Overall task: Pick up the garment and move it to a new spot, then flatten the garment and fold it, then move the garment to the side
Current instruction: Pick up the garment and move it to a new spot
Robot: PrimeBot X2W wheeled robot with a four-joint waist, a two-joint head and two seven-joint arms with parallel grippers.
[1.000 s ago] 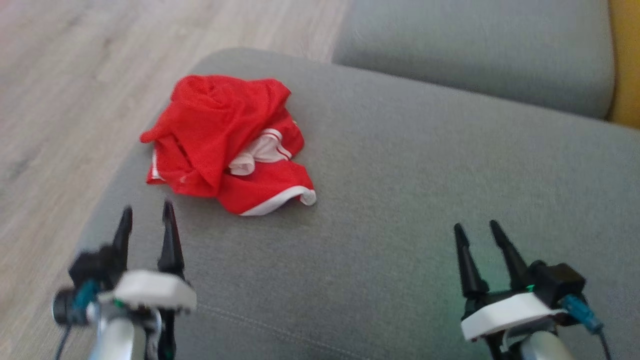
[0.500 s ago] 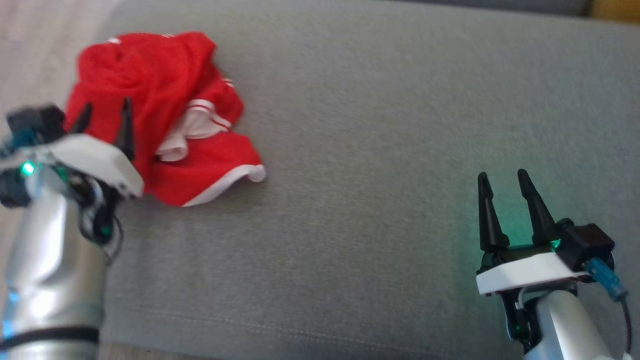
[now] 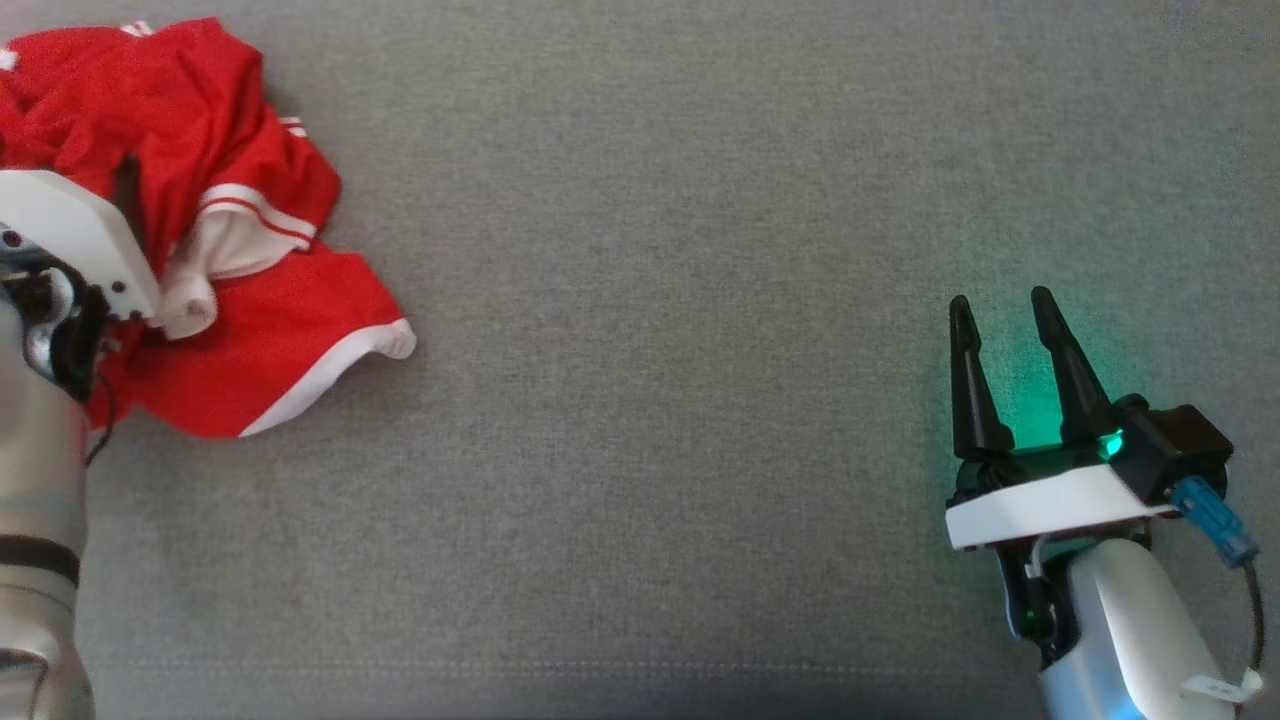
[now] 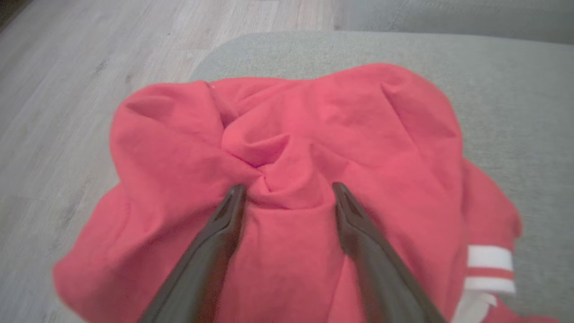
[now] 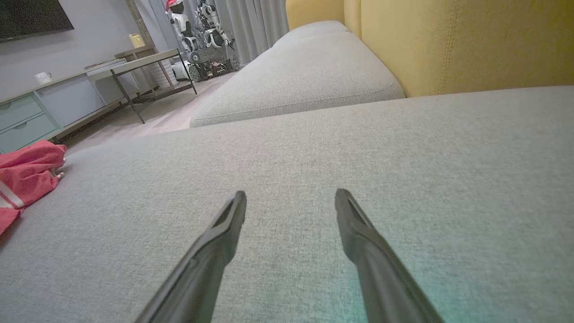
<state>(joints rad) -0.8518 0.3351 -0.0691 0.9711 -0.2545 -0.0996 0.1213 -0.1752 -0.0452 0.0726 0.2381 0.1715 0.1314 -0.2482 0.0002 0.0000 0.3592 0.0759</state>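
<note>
The garment (image 3: 230,330) is red mesh with white trim, crumpled at the left end of the grey sofa cushion (image 3: 700,250). My left gripper (image 4: 288,187) is open over the garment (image 4: 358,125), its two fingertips on either side of a bunched fold at the top of the heap. Its white wrist housing (image 3: 60,235) covers part of the cloth in the head view. My right gripper (image 3: 1000,298) is open and holds nothing, low over bare cushion far to the right. The right wrist view has the same gripper (image 5: 291,194), with the garment (image 5: 27,175) at its left edge.
Wooden floor (image 4: 67,89) lies just past the cushion's edge behind the garment. A second grey cushion (image 5: 305,67) and a yellow backrest (image 5: 448,40) stand beyond the right gripper. A low table (image 5: 143,63) and a cabinet (image 5: 27,116) are across the room.
The head camera has tilted down and turned, shifting the whole picture. My left gripper has advanced from bare cushion onto the garment. The right gripper has stayed open but moved a short way.
</note>
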